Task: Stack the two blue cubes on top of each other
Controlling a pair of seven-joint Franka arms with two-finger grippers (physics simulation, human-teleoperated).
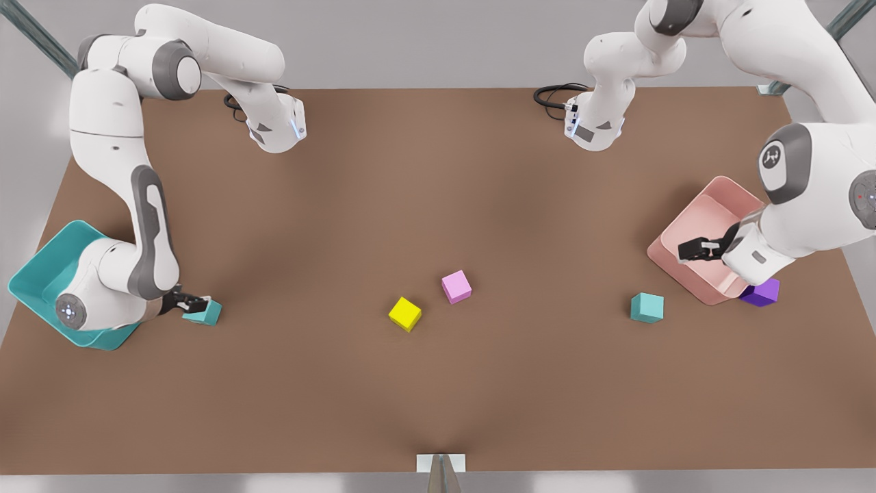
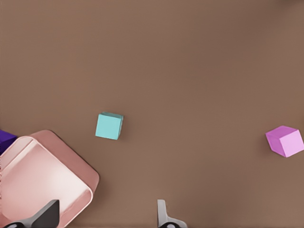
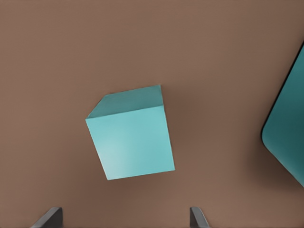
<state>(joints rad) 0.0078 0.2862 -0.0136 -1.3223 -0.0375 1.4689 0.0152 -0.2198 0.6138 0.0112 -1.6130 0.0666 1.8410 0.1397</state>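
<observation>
Item, nearest the right wrist camera: teal cube (image 3: 129,134), resting on the brown table (image 1: 438,397) beside the teal tray (image 1: 41,274); right gripper (image 1: 194,302) directly above it, fingers spread, nothing held. Item: second teal cube (image 1: 647,307), well apart, toward the front view's right, near the pink tray (image 1: 691,226) and purple cube (image 1: 761,292). Left gripper (image 1: 698,249) open over the pink tray, waiting. Yellow cube (image 1: 405,313) and pink cube (image 1: 456,286) lie mid-table. Status: neither teal cube lifted; grasp, carry and stacking all remain.
</observation>
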